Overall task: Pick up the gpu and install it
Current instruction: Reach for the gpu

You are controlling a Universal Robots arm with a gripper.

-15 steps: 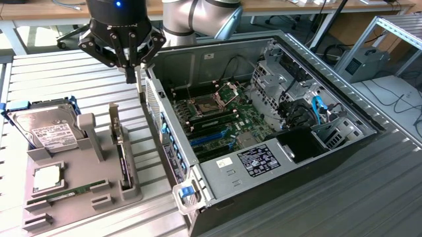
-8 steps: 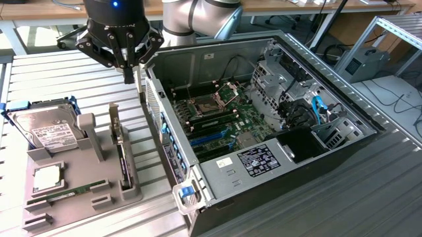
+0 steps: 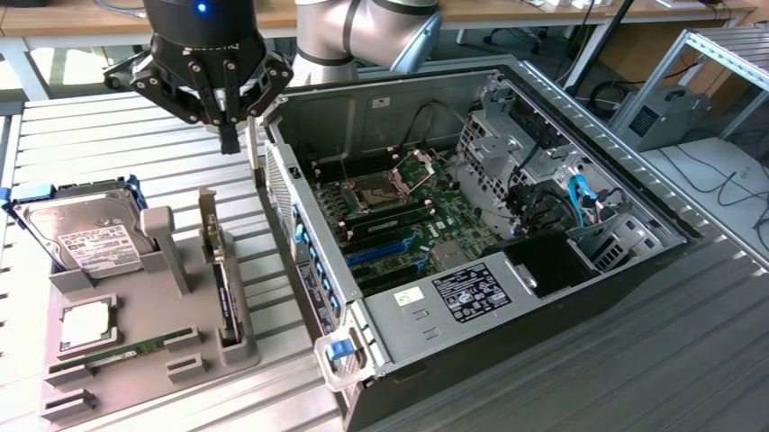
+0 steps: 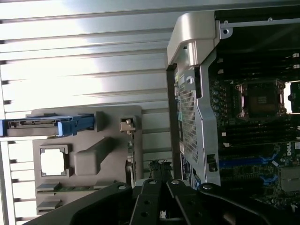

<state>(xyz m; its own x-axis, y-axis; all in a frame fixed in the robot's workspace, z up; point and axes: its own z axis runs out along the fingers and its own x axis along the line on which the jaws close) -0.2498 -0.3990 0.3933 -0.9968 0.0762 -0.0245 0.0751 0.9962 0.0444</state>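
Above worktop (image 3: 121,144), just beside PC case (image 3: 409,306) corner, your tool (image 3: 229,137) hangs closed, gripping nothing. Gpu (image 3: 218,270) stands on edge in gray holder (image 3: 162,261), near hard drive (image 3: 78,229).

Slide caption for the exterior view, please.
Pincer hangs near the open PC case; gpu stands on edge in the gray tray.
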